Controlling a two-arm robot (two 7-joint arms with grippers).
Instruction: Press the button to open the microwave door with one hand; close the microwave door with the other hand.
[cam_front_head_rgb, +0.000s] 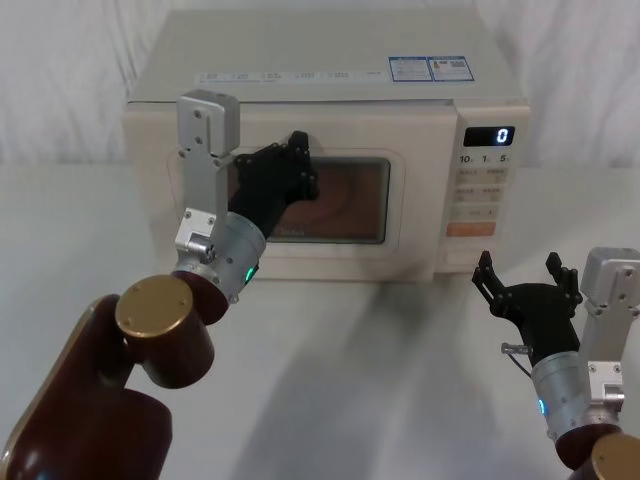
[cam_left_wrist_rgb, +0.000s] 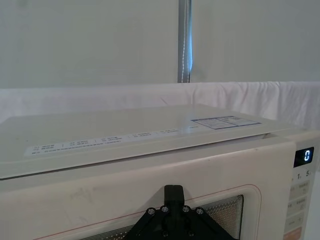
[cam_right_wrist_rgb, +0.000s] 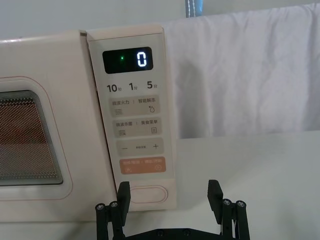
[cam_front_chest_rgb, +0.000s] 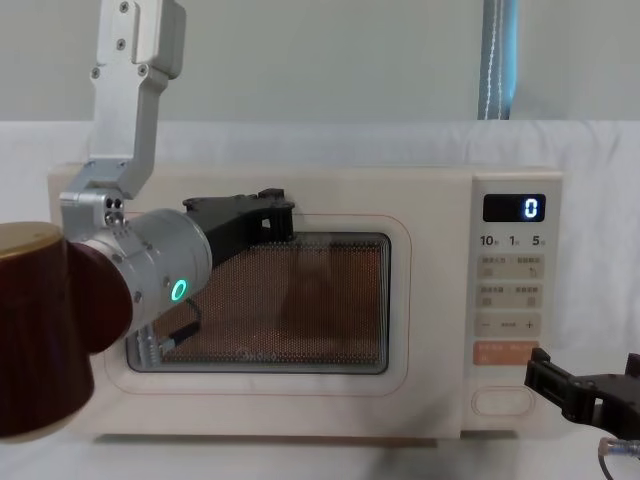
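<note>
White cloth covers the table (cam_front_head_rgb: 330, 340) where the microwave (cam_front_head_rgb: 330, 90) sits, its microwave door (cam_front_chest_rgb: 400, 300) slightly ajar. At the window's upper edge, the left gripper (cam_front_head_rgb: 297, 150) seems to touch the door, its finger spread impossible to judge. Low in front of the control panel, the right gripper (cam_right_wrist_rgb: 170, 192) hangs with jaws wide, just short of the button (cam_right_wrist_rgb: 148, 194).

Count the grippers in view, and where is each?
2. The left gripper is up against the microwave door, at its window's upper left. The right gripper is open, low in front of the control panel.
</note>
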